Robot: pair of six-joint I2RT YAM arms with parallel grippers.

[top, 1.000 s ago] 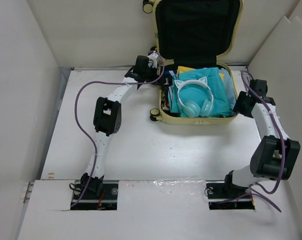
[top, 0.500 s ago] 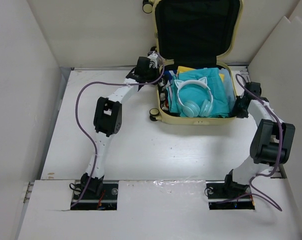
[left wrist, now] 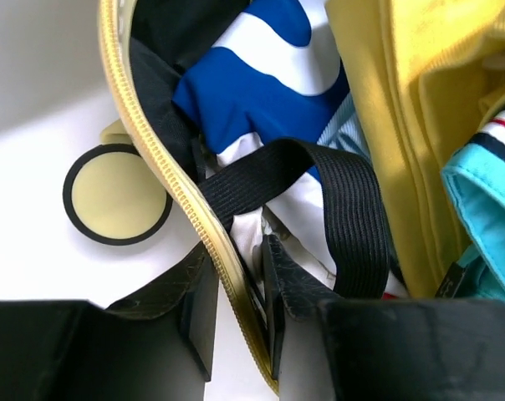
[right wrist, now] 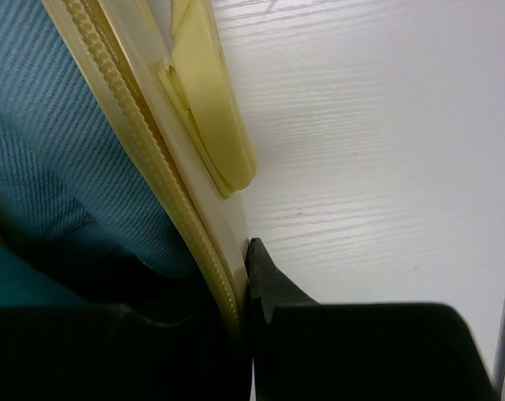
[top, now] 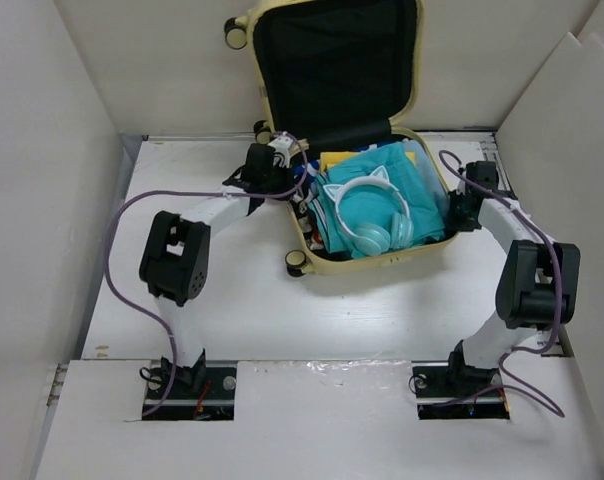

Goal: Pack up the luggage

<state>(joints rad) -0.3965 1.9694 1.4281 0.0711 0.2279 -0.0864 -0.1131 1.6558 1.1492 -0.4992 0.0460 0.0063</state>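
The pale-yellow luggage (top: 374, 262) lies open at the back of the table with its black-lined lid (top: 337, 60) standing up. Inside are teal clothes (top: 414, 178) with teal cat-ear headphones (top: 368, 216) on top. My left gripper (top: 280, 170) is shut on the left rim. In the left wrist view the left gripper (left wrist: 240, 309) straddles the zip edge (left wrist: 165, 167), beside a black strap (left wrist: 344, 209) and blue-and-white cloth (left wrist: 261, 67). My right gripper (top: 454, 212) pinches the right rim. In the right wrist view the right gripper (right wrist: 240, 309) clamps the rim (right wrist: 144, 142), with one finger (right wrist: 273, 284) outside.
White panels wall in the table on the left (top: 42, 200), the back and the right (top: 572, 130). A luggage wheel (top: 296, 263) sticks out at the front left corner, seen close up as a wheel (left wrist: 117, 194). Purple cables (top: 132, 200) loop off both arms.
Both grippers have closed on the luggage rims. The luggage has slid left and turned counterclockwise, and both arms moved with it.
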